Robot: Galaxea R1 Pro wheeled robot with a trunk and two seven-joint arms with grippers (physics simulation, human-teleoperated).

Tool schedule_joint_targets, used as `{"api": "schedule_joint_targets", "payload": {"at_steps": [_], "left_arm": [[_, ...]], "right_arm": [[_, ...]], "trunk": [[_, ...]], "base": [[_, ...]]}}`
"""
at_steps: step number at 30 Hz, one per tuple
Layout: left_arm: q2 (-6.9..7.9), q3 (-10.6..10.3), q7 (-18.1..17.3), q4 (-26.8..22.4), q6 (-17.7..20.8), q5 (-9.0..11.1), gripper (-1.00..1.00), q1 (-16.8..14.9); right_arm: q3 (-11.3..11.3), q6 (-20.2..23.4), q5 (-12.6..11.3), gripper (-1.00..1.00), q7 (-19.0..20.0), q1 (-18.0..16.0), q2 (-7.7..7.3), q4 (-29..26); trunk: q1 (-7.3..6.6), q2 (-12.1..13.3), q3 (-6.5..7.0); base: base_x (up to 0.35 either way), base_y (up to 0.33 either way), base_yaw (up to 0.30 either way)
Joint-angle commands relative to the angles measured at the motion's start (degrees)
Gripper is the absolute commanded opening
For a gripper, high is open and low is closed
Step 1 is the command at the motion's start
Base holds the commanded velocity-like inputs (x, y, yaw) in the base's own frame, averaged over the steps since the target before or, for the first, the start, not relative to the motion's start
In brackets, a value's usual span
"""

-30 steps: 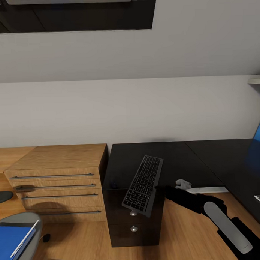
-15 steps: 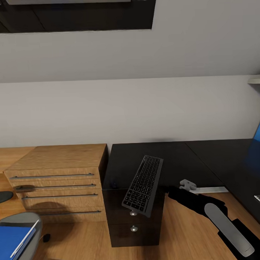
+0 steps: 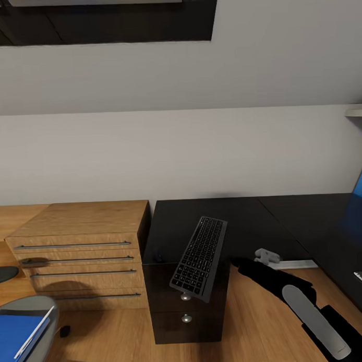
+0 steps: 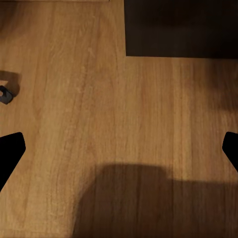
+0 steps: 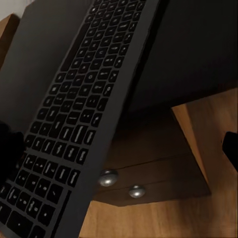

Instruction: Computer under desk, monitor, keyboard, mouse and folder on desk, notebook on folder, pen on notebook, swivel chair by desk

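Half the keyboard (image 3: 200, 257) overhangs the counter (image 3: 245, 220); right tool (image 3: 267, 257) open beside it, needs regrabbing and sliding inward.

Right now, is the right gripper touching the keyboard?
Apart. In the head view the right gripper sits beside the keyboard, with bare black desk top visible between them. The keyboard lies on the desk, its near end hanging over the drawer front.

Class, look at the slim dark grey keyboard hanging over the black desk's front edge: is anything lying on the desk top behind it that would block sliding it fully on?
Nothing visible does: behind the slim dark grey keyboard, the glossy black desk top is bare.
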Motion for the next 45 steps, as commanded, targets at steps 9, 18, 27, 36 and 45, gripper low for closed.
{"api": "schedule_joint_targets", "payload": {"at_steps": [9,18,27,36,45], "left_arm": [[0.05,-0.41,0.44,0.00,-0.24,0.60,1.00,-0.06],[0.05,-0.43,0.42,0.00,-0.28,0.60,1.00,-0.06],[-0.02,-0.49,0.43,0.00,-0.25,0.56,1.00,-0.06],[-0.10,-0.64,0.34,-0.16,-0.32,0.53,1.00,-0.06],[-0.12,-0.56,0.57,-0.18,-0.35,0.51,1.00,-0.06]], "right_arm": [[1.75,-3.56,8.10,1.00,-5.75,-0.07,0.28,-0.09],[7.37,-12.53,20.29,1.00,-18.18,-0.07,1.54,-0.09],[13.65,-17.03,26.00,1.00,-23.62,-0.07,1.88,-0.09],[14.85,-17.64,26.65,1.00,-24.37,-0.07,1.97,-0.03],[14.90,-17.72,26.61,1.00,-24.34,-0.07,2.49,-0.01]], "trunk": [[0.00,-0.03,-0.06],[0.00,-0.03,-0.06],[0.00,-0.03,-0.06],[-1.10,1.97,0.84],[-3.08,5.58,2.45]], "base": [[0.000,0.000,0.000],[0.000,0.000,0.000],[0.000,0.000,0.000],[0.000,0.000,0.000],[0.000,0.000,0.000]]}}
